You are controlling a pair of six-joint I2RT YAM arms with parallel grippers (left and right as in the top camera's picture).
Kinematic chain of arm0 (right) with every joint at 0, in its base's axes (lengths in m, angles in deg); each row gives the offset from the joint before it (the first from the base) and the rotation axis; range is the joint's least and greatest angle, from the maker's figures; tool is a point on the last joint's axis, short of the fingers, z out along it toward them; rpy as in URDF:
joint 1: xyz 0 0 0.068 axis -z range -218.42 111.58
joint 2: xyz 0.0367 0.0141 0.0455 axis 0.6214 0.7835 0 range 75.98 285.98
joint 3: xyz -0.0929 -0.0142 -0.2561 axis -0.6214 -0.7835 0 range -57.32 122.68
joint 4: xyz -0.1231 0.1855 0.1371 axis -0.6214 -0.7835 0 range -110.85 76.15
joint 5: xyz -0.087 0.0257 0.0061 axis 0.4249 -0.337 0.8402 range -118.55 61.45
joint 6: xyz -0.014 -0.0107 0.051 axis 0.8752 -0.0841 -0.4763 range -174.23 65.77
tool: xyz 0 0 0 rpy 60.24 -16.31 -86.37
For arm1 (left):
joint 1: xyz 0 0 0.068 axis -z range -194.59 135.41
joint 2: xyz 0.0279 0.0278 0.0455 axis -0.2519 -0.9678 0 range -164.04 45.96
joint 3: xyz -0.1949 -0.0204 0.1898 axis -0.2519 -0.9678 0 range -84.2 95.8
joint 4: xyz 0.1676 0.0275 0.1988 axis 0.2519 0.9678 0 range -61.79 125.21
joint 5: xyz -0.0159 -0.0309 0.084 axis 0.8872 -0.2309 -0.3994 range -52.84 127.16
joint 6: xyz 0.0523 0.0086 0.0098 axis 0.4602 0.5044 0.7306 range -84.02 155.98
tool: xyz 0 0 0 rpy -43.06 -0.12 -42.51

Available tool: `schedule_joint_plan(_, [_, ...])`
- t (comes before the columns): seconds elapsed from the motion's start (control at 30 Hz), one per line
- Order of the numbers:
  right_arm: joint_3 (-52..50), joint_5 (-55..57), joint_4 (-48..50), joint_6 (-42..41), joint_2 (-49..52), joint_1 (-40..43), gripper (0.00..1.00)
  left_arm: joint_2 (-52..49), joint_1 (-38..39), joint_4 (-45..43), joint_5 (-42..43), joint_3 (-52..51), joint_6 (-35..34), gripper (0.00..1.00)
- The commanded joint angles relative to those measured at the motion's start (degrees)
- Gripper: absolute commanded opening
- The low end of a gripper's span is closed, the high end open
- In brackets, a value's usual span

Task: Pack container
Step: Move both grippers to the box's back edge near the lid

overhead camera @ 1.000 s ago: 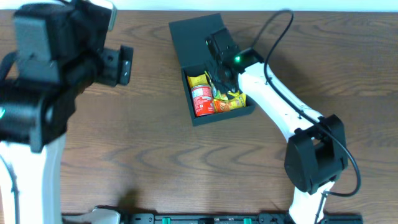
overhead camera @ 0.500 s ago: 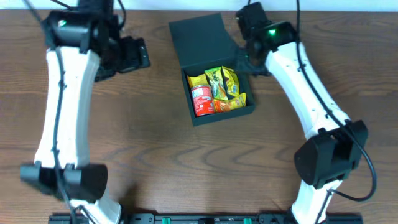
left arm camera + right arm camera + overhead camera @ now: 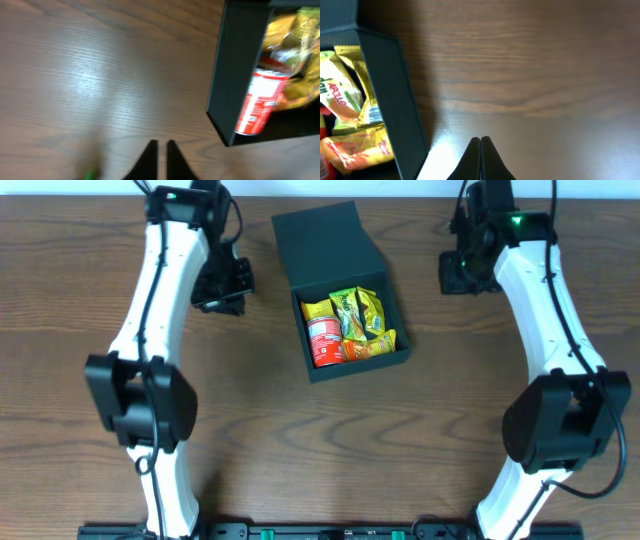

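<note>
Container [image 3: 325, 242] sits upper centre of the overhead frame on the desk [image 3: 300, 450], lid flap open toward the top edge, holding a red can [image 3: 324, 340] and yellow-green snack packets [image 3: 362, 315] (compartment looks abt full). Left gripper [image 3: 161, 150], upper left, is all but pressed together w/ a slim gap, empty; right gripper [image 3: 480, 149], upper right, is pressed together, empty; both stand apart from the box. Assessment: loading appears done, no loose items seen on desk; lid not yet closed, likely the step remaining.
</note>
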Motion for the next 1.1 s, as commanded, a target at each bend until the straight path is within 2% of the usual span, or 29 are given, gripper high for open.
schedule_joint_plan(0.0, [-4.7,-6.6,2.71,5.03,-0.66,-0.11,0.02,-4.0,1.38,0.59,2.89,-0.24,2.32,0.06])
schedule_joint_plan(0.27, [-16.41,-15.34,16.81,5.01,-0.66,-0.2,0.01,-9.94,6.25,-2.54,3.63,-0.24,2.23,0.06])
schedule_joint_plan(0.5, [-19.58,-22.18,23.23,2.8,-0.63,-0.31,0.02,-12.26,7.58,-9.07,4.57,-0.26,0.74,0.06])
schedule_joint_plan(0.87, [-20.28,-25.05,24.28,0.63,2.67,-2.12,0.02,-12.39,7.58,-16.68,6.01,-0.26,0.74,0.06])
schedule_joint_plan(1.07, [-20.28,-26.45,23.45,-4.74,3.1,-4.48,0.02,-12.39,7.58,-20.48,6.19,-0.26,0.79,0.06])
